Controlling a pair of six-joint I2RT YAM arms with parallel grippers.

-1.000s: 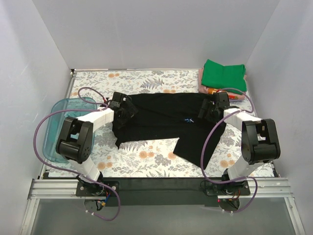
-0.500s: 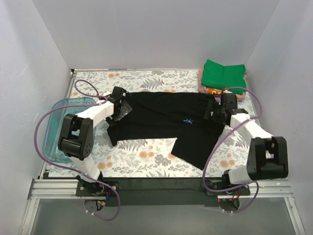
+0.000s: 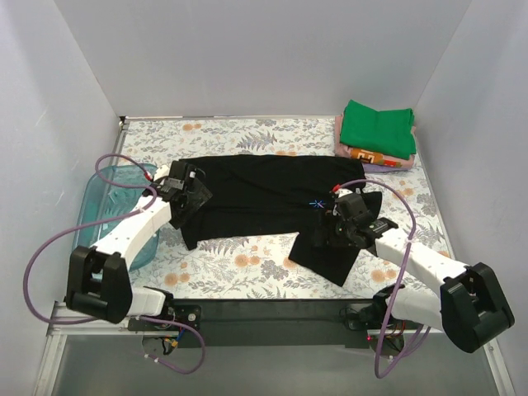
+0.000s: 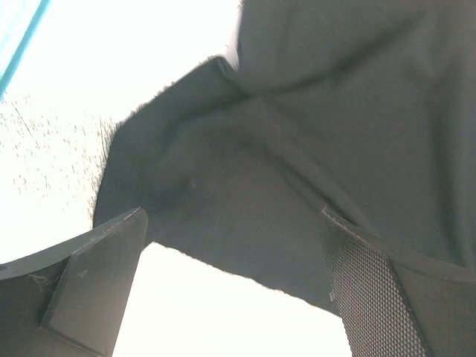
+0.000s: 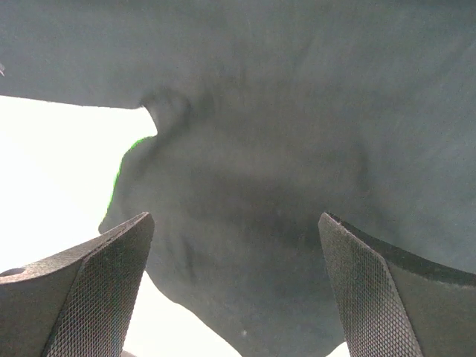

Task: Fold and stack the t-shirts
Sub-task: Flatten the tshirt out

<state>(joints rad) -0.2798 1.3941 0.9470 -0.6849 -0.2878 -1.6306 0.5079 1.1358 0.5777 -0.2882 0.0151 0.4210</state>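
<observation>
Top external: black t-shirt (image 3: 264,191) lay between teal tray (image 3: 97,216) left, folded stack (image 3: 378,129) far right; left gripper (image 3: 190,201), right gripper (image 3: 328,233) gaped empty.

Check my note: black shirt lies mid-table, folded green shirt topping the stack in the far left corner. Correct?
Wrong corner: the top external view shows the green shirt topping the stack in the far right corner. The black shirt lies mid-table.
</observation>
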